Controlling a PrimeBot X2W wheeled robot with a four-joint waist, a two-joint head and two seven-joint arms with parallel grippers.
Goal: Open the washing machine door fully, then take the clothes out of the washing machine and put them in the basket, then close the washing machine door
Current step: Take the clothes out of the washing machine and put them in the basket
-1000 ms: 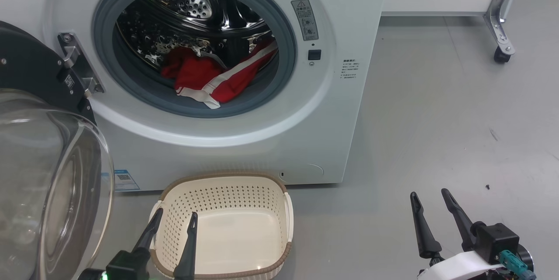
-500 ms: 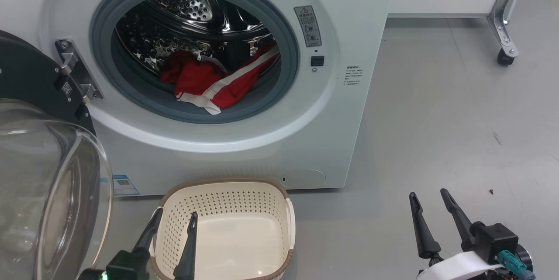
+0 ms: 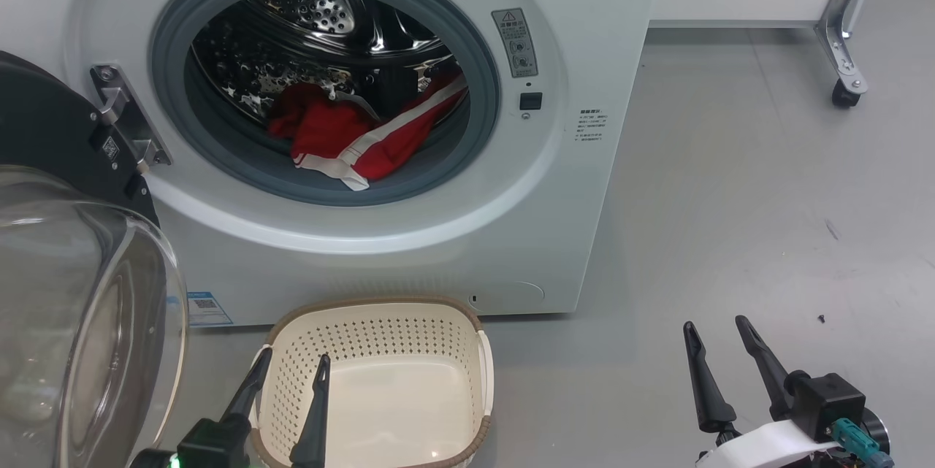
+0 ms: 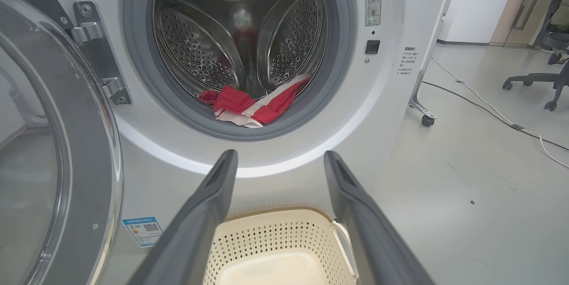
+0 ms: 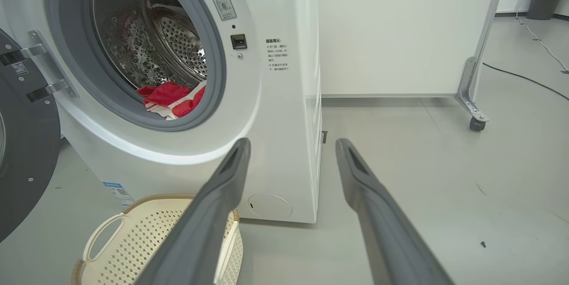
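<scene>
At the left, the washing machine door [image 3: 80, 293] stands swung open on its hinge, with its clear glass bowl bulging toward the right. The left gripper [image 3: 295, 356] hovers over the near-left rim of the basket [image 3: 372, 301], fingers spread and empty, pointing at the washing machine [image 3: 409, 234]. The basket sits on the floor just before the machine. At the bottom of the drum lie the clothes [image 3: 329, 132], a red heap stretched left to right, its white stripe rising rightward. Well to the right, the right gripper [image 3: 716, 324] is also spread and empty.
</scene>
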